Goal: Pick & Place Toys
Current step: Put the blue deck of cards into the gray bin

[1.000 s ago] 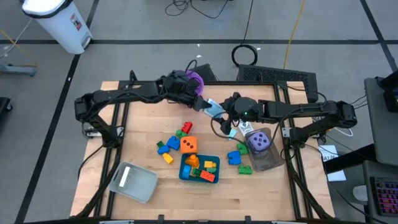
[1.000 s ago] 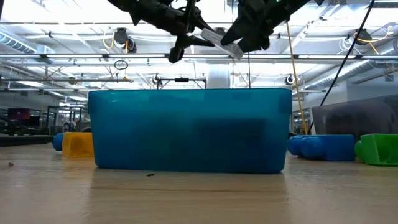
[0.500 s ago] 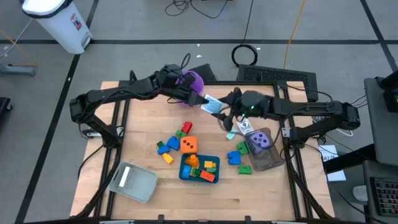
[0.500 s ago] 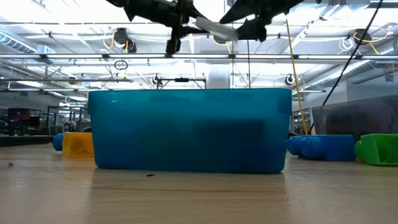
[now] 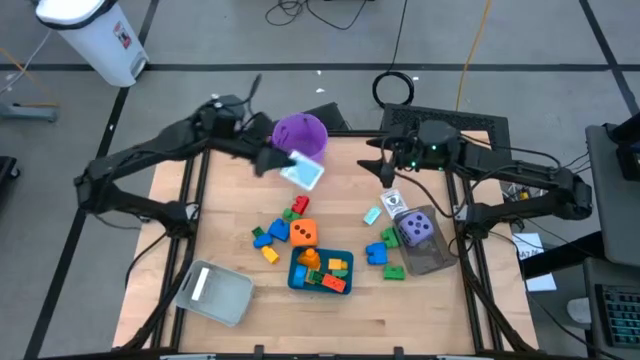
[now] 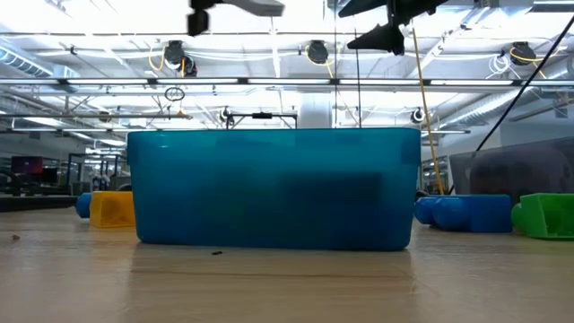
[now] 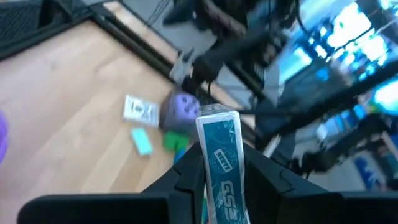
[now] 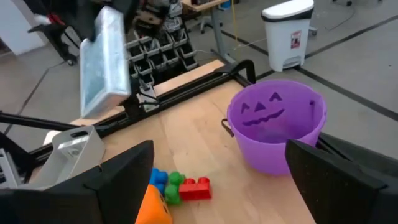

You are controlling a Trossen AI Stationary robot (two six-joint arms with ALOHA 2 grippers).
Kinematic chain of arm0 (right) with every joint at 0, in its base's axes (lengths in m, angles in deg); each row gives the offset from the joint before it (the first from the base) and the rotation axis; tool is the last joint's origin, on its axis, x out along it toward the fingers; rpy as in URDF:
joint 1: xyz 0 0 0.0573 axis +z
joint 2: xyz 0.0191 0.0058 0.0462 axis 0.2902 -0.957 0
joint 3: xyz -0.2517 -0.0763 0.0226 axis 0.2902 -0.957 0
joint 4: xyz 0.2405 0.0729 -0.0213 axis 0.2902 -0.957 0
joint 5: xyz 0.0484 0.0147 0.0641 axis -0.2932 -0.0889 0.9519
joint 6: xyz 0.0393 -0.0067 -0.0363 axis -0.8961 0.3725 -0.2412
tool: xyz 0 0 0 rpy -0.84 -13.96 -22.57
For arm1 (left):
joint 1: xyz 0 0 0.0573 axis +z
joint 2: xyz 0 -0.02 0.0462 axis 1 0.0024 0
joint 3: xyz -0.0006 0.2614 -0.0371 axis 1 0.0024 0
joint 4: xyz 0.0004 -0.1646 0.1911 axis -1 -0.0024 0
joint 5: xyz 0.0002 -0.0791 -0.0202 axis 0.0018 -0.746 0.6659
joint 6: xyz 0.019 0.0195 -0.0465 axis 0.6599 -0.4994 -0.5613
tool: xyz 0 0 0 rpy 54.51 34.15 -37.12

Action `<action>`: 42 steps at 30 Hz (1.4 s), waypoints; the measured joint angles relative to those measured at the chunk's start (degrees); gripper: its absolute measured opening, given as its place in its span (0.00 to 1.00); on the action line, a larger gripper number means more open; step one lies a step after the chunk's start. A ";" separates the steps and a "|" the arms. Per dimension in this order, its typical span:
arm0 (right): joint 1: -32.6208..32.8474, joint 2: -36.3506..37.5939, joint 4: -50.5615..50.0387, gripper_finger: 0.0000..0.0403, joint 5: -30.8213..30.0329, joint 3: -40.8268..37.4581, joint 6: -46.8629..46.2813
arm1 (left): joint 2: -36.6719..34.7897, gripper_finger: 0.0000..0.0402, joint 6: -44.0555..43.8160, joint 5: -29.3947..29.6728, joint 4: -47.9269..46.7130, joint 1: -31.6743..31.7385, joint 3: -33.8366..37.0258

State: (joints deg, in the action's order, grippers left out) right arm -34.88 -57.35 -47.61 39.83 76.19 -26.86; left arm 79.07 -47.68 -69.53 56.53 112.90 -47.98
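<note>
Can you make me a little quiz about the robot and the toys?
1. True or false: the left gripper holds a card.
2. Which die sits in the clear tray? A orange, B purple, C none.
3. Fill in: the right gripper is ____ and holds nothing.

Key: 1 true. 2 B, the purple die; the orange die lies on the table. 3 open.
</note>
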 joint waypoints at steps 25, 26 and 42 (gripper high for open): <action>0.32 -0.24 6.47 0.89 1.58 -11.61 -11.98 | -9.98 0.21 -40.78 12.23 -45.67 -47.86 0.00; 0.51 -0.23 7.53 0.89 1.67 -12.43 -12.99 | -9.06 0.21 -41.95 10.14 -46.76 -48.41 0.00; 1.52 -0.15 11.39 0.89 1.46 -15.61 -14.70 | 3.94 0.21 -23.58 -14.47 -59.51 -40.03 5.53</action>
State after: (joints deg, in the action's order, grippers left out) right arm -33.36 -57.51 -36.23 41.30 60.58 -41.56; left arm 83.01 -71.25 -83.99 -2.99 72.86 -42.45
